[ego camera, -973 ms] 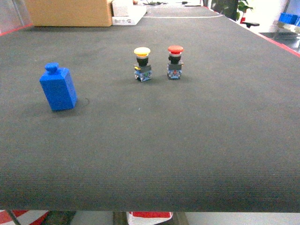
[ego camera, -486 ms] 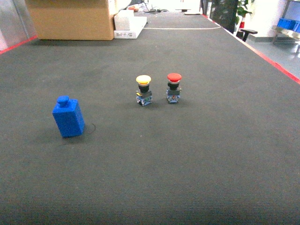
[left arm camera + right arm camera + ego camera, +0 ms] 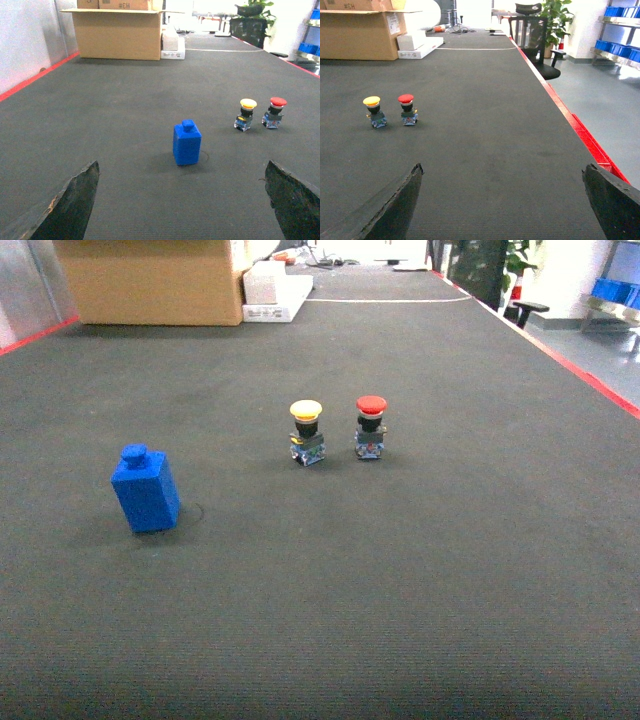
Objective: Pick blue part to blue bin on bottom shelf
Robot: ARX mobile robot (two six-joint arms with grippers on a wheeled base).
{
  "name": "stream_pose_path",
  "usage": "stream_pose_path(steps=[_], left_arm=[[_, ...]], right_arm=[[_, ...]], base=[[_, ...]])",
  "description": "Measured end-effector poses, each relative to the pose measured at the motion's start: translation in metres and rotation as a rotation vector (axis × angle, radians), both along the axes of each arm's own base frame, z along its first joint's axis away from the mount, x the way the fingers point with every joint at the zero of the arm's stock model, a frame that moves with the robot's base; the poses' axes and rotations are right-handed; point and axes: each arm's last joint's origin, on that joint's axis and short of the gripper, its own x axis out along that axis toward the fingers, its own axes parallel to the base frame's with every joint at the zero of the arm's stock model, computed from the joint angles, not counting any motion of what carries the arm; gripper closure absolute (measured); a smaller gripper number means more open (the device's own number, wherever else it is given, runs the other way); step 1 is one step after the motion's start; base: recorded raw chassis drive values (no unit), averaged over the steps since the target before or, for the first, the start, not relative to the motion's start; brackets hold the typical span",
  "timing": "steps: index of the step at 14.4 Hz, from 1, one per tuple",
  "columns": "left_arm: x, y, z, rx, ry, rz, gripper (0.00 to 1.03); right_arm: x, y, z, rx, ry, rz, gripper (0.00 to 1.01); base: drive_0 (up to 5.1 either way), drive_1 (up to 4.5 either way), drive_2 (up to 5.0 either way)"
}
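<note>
Blue part (image 3: 146,489) upright, left of frame on bench (image 3: 400,570); both grippers' fingers (image 3: 70,202) (image 3: 390,205) spread wide, grasping nothing

A solid blue part (image 3: 146,491), a rectangular block with a small round knob on top, stands upright on the dark ribbed worktop (image 3: 400,570). It sits alone at the left, well apart from anything else, nothing touching it.
</note>
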Motion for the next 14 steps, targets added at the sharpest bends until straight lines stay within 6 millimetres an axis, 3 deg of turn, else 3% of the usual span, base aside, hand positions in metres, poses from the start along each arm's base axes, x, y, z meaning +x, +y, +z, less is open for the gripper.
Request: stream_pose_path(steps=[4,5,6,8,11,12,14], left_arm=[[0.000,0.000,0.000,0.000,0.000,0.000,0.05],[0.000,-0.001,-0.002,-0.006,0.072,0.052,0.05],[0.005,-0.006,-0.006,-0.006,0.171,0.117,0.05],[0.020,-0.008,-0.003,-0.033,0.155,0.137,0.05],[0.062,-0.019,0.004,-0.063,0.133,0.052,0.05],[0.094,-0.028,0.006,-0.065,0.123,0.011,0.05],[0.148,-0.047,-0.010,-0.045,0.194,-0.024,0.05]], right_arm=[[0.000,0.000,0.000,0.000,0.000,0.000,0.03],[0.000,0.000,0.000,0.000,0.000,0.000,0.03],[0.000,0.000,0.000,0.000,0.000,0.000,0.03],[0.000,0.000,0.000,0.000,0.000,0.000,0.03],[0.000,0.000,0.000,0.000,0.000,0.000,0.03],[0.000,0.000,0.000,0.000,0.000,0.000,0.03],[0.000,0.000,0.000,0.000,0.000,0.000,0.03]], base=[[0.0,0.00,0.0],[0.0,0.00,0.0],[0.0,0.00,0.0],[0.0,0.00,0.0],[0.0,0.00,0.0],[0.0,0.00,0.0],[0.0,0.00,0.0]])
